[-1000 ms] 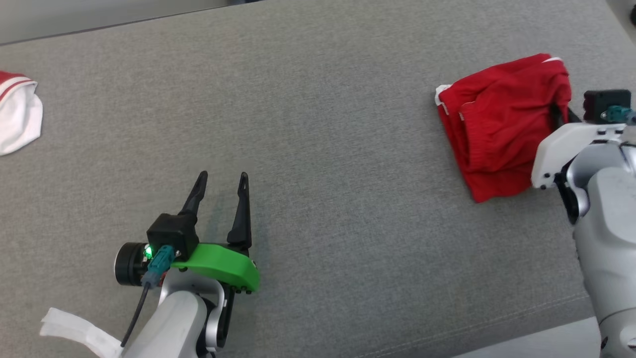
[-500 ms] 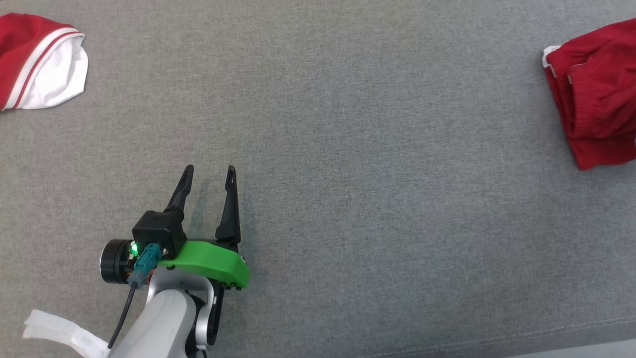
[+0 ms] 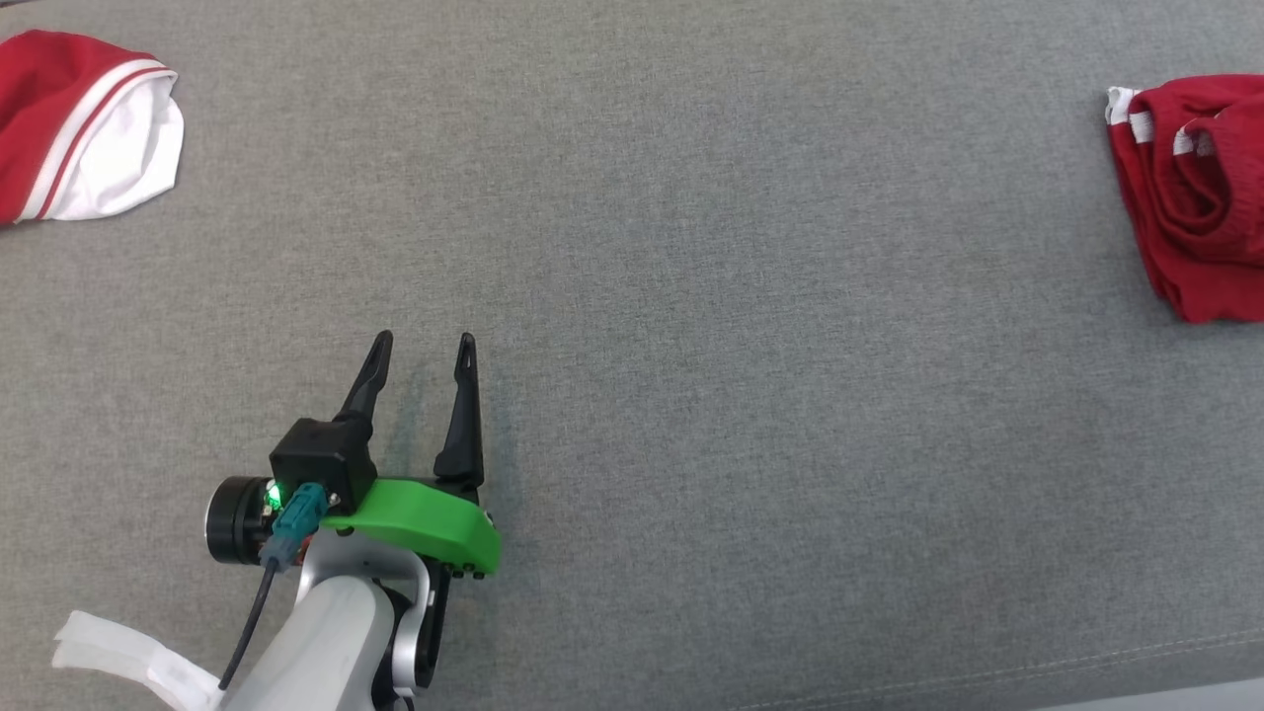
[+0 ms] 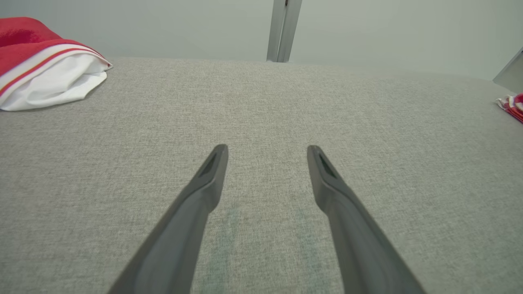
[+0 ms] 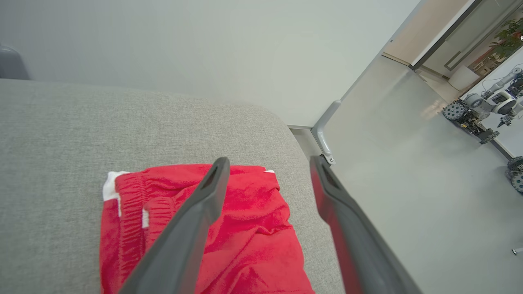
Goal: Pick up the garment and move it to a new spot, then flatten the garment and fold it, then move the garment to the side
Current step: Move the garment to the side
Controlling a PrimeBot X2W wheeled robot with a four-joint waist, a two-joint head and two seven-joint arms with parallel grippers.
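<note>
The garment (image 3: 1195,217) is red with white trim and lies folded and a bit bunched at the right edge of the head view, on the grey fabric surface (image 3: 691,247). In the right wrist view my right gripper (image 5: 269,160) hangs open over the garment (image 5: 257,228), nothing between its fingers. A corner of the garment (image 4: 512,106) shows far right in the left wrist view. My left gripper (image 3: 425,341) rests open at the lower left, far from it, with bare fabric between its fingers (image 4: 266,149).
A second garment, red and white (image 3: 89,128), lies bunched at the far left (image 4: 45,73). The surface's right edge (image 5: 302,183) runs close beside the red garment, with floor beyond. Other robots (image 5: 482,110) stand far off on that floor.
The head camera has moved, shifting the whole picture right. My right gripper has opened and let go of the garment, which now lies more bunched. The left gripper has moved a little.
</note>
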